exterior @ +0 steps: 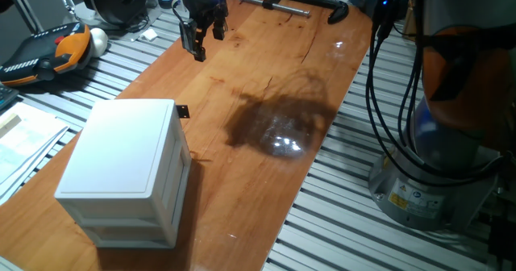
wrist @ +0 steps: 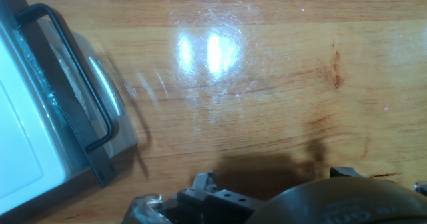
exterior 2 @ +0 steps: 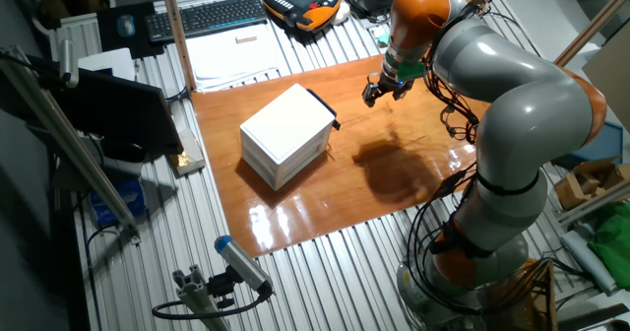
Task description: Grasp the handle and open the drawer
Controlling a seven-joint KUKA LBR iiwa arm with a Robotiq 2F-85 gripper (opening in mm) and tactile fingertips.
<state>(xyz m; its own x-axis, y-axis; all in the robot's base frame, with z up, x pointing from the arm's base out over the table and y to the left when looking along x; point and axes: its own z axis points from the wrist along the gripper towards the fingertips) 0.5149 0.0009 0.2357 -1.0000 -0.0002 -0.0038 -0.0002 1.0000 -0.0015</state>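
The wooden tabletop is filling the middle of the frame. The white cabinet is sitting at lower left, its drawer shut. The end effector is hanging at the upper centre, fingers spread and gripping nothing, well apart from the cabinet. The small black handle is jutting from the drawer's upper right corner.

Single arm, grey links with orange joints, rose from its base at the table's side, bent over and reached out above the tabletop. Wrist pointed downward. Gripper hung in the air above the wood, touching nothing, its two dark fingers parted and empty. Hand view showed the tabletop, the cabinet with its handle, and part of the gripper.
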